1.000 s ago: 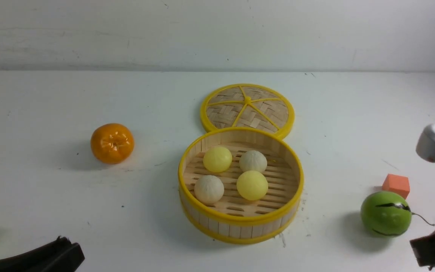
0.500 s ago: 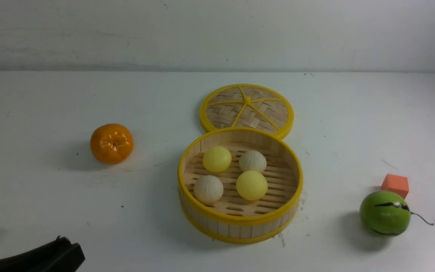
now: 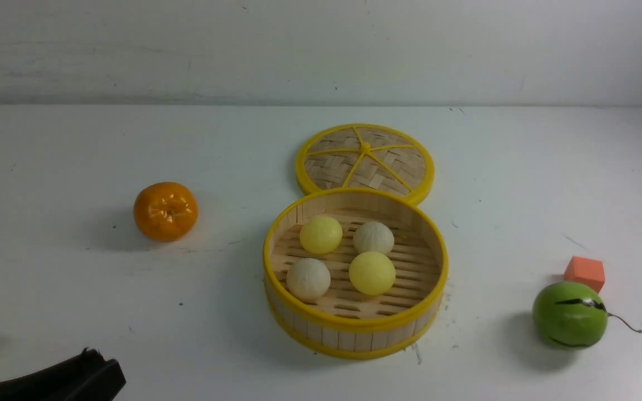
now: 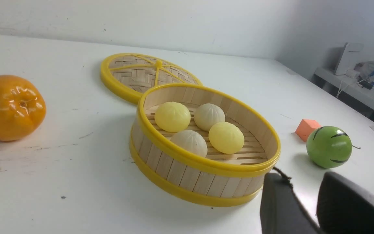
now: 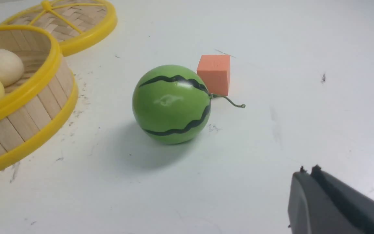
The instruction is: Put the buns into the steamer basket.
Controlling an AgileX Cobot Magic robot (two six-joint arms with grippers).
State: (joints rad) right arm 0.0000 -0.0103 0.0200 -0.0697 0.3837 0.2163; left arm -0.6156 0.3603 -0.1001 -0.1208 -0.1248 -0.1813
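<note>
All four buns (image 3: pixel 340 255) sit on the slatted floor of the steamer basket (image 3: pixel 354 328), mid-table toward the near edge with its lid (image 3: pixel 365 161) flat just behind it, so we judge the task done and both arms are above the table by the near edge, clear of the basket. Our left gripper (image 4: pixel 304 201) has its jaws narrowly apart, holding nothing; the right gripper (image 5: pixel 307 172) has its jaws pressed together, empty. The front view shows only part of our left gripper at the near-left corner and nothing of the right; the wrist views show both pairs of jaws.
</note>
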